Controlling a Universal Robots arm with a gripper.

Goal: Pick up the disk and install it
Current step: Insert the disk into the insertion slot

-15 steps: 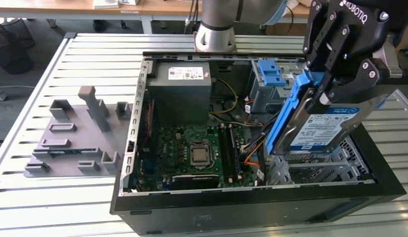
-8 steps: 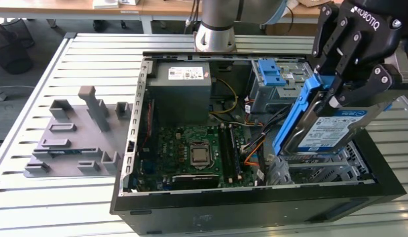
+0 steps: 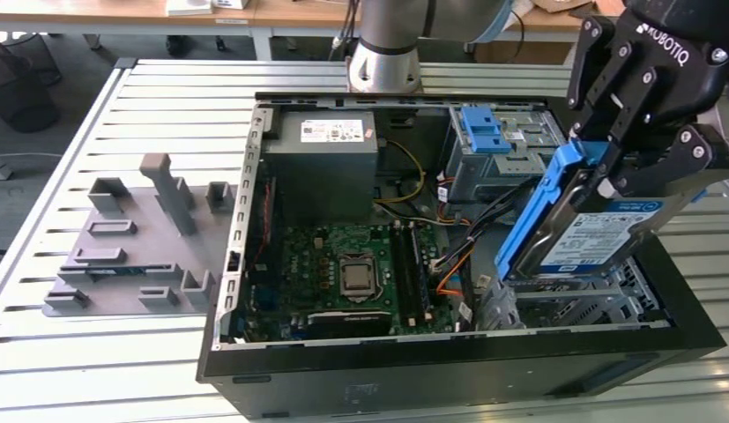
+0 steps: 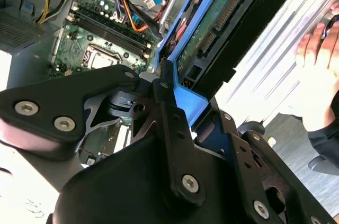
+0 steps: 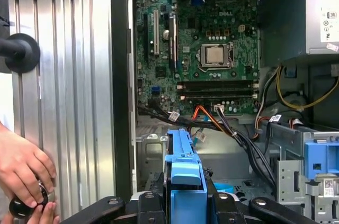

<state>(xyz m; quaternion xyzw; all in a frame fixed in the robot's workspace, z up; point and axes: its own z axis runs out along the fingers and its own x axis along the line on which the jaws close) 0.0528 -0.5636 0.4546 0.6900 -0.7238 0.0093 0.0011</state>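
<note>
The disk (image 3: 590,231) hangs tilted over the computer case (image 3: 458,381), just above the grey drive cage (image 3: 576,304) in the case's corner at the exterior view's right. The hand (image 3: 614,167) is clamped on the disk's upper end. Held at that slant by one end, I judge the disk could catch on the cage rim, pivot in the grip, or snag the loose cables (image 3: 452,264) beside the cage. The disk is flat and silver, with a white-and-blue label and blue rails (image 3: 550,207). The motherboard (image 3: 353,264) lies deeper in the case, which stands on a slatted table (image 3: 58,352). A person's fingers (image 5: 26,163) rest near the case.
</note>
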